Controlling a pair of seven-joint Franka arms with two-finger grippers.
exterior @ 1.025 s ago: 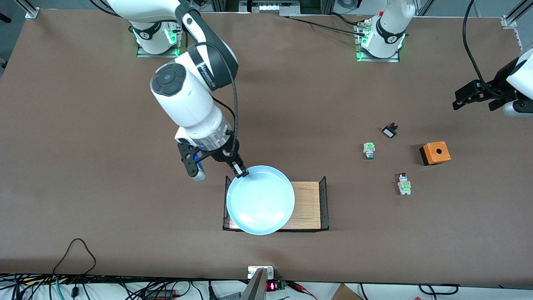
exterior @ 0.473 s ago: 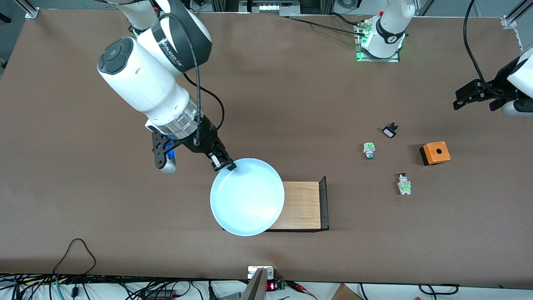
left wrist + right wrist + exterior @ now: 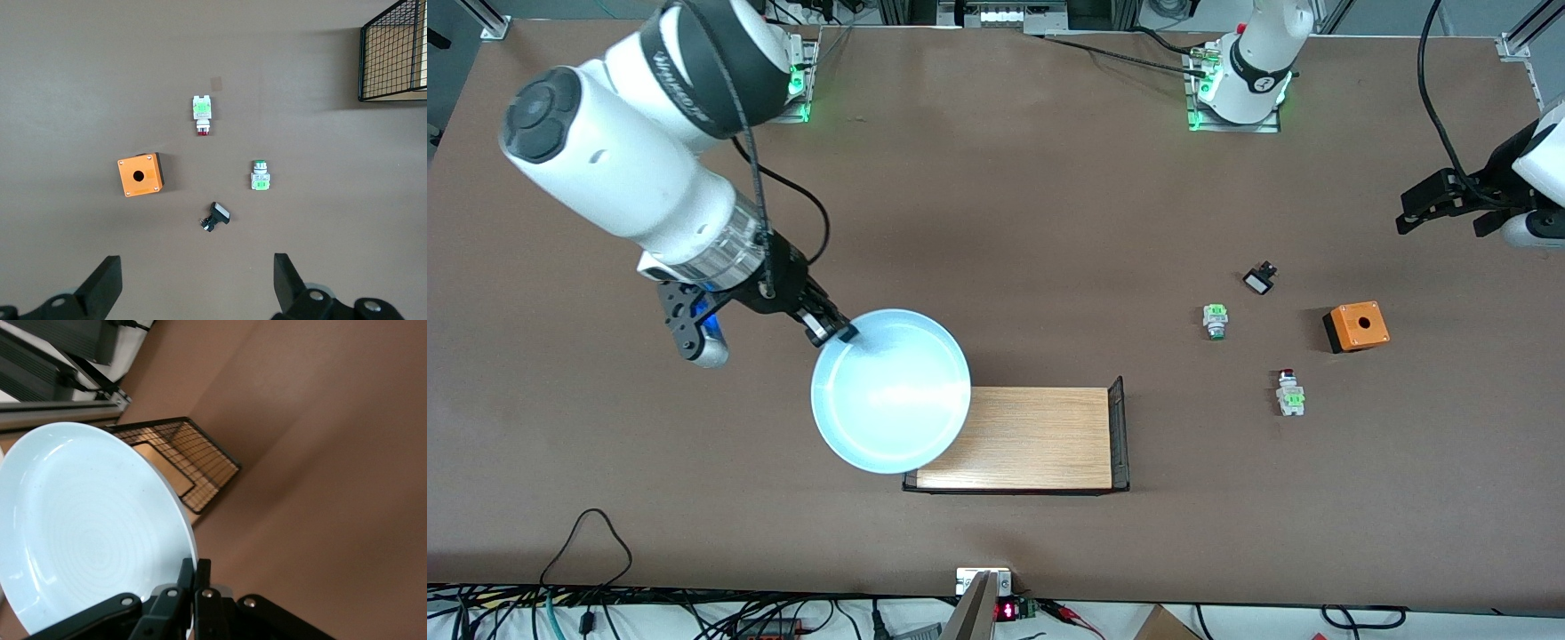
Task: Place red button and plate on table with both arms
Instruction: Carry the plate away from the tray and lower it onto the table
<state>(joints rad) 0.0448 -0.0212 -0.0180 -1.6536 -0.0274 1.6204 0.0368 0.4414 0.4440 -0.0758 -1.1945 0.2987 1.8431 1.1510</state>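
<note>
The pale blue plate hangs in the air, pinched at its rim by my right gripper, which is shut on it. It is over the table and the wooden tray's end toward the right arm. In the right wrist view both fingers clamp the plate rim at my right gripper. The red button lies on the table toward the left arm's end, also seen as the red button. My left gripper waits open and empty over that end of the table, its own view showing the left gripper above the small things on the tabletop.
A wooden tray with a black wire end stands near the middle. An orange box with a hole, a green-capped switch and a small black part lie near the red button. Cables run along the table's near edge.
My right arm has carried the plate off the wooden tray toward the right arm's end of the table. The left arm has not moved.
</note>
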